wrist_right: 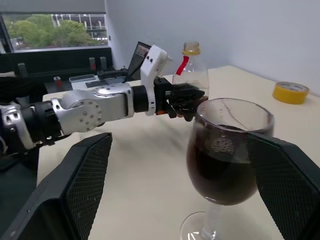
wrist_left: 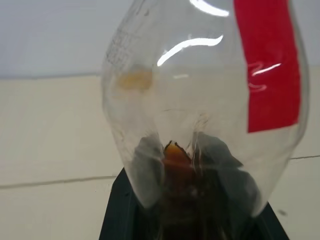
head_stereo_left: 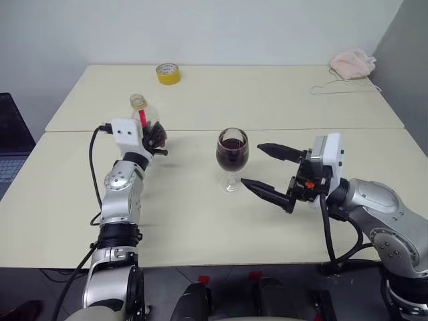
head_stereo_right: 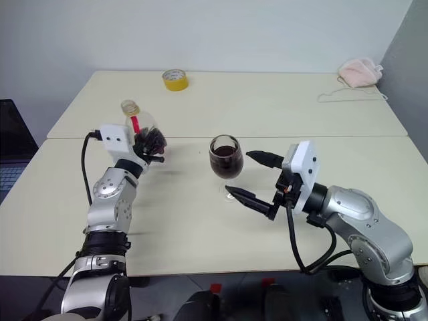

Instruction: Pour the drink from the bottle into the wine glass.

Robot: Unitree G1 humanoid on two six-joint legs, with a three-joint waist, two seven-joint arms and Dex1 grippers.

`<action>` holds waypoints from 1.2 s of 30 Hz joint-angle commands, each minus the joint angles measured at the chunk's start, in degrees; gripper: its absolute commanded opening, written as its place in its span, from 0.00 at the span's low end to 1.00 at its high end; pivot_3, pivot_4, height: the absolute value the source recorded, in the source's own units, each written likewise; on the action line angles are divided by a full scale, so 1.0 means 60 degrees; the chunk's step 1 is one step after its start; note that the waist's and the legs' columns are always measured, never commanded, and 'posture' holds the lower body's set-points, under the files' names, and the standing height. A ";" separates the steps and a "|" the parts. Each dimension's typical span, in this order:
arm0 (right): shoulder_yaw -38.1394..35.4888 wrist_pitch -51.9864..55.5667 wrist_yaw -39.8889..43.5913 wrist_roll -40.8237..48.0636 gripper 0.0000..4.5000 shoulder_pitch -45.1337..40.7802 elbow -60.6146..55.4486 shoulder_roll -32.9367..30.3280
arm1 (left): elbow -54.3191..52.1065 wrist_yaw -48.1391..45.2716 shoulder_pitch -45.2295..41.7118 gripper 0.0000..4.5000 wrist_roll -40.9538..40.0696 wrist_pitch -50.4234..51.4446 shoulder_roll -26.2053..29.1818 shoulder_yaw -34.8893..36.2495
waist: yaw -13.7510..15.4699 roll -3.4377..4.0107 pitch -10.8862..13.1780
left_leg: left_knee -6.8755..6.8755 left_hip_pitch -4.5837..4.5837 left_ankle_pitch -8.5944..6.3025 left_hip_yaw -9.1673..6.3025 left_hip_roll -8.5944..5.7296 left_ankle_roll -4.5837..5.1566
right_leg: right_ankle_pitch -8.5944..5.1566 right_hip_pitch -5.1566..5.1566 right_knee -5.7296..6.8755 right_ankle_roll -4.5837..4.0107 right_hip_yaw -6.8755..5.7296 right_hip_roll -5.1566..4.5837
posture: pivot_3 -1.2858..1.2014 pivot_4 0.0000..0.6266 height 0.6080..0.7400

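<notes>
My left gripper (head_stereo_left: 157,137) is shut on the lower body of the clear bottle (head_stereo_left: 142,115), which it holds roughly upright above the table's left side, yellow top up and red label showing. The bottle (wrist_left: 200,100) looks nearly empty, with a small dark remnant at its base. The wine glass (head_stereo_left: 232,150) stands at the table's middle, its bowl more than half full of dark brown-red drink (wrist_right: 220,175). My right gripper (head_stereo_left: 251,164) is open just right of the glass, one finger on each side and apart from it.
A yellow tape roll (head_stereo_left: 168,73) lies at the far edge of the back table. A pink cloth (head_stereo_left: 352,63) with a white string sits at the far right. A laptop (head_stereo_left: 10,144) stands off the table's left. A seam (head_stereo_left: 301,129) joins the two tables.
</notes>
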 commanded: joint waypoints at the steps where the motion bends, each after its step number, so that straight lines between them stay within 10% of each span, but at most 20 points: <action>1: -0.0015 -0.0074 0.0028 0.0072 1.00 -0.0117 -0.0356 -0.0014 | 0.0519 0.0303 -0.0403 0.17 -0.0141 -0.0339 -0.0047 0.0314 | 0.0047 -0.0004 -0.0002 | 0.0000 0.0000 0.0000 -0.0001 -0.0001 0.0000 | 0.0000 0.0001 0.0000 0.0000 -0.0001 -0.0001 | 0.52 0.24 1.00; 24: -0.0038 0.0032 0.0035 0.0203 1.00 -0.0332 -0.0341 -0.0054 | 0.1960 -0.0142 -0.1068 0.17 0.0188 -0.0818 0.0019 -0.0050 | 0.0107 -0.0010 -0.0006 | 0.0003 0.0000 0.0000 0.0003 -0.0004 0.0000 | 0.0000 0.0001 0.0000 0.0000 0.0002 -0.0006 | 0.52 0.24 1.00; 36: 0.0024 0.0018 0.0073 0.0161 1.00 -0.0285 -0.0349 -0.0063 | 0.1801 -0.0457 -0.0939 0.99 0.0101 -0.0928 -0.0022 -0.0111 | 0.0110 -0.0011 -0.0007 | 0.0003 0.0000 0.0000 0.0004 -0.0004 0.0000 | 0.0000 0.0001 0.0000 0.0000 0.0002 -0.0006 | 0.52 0.24 1.00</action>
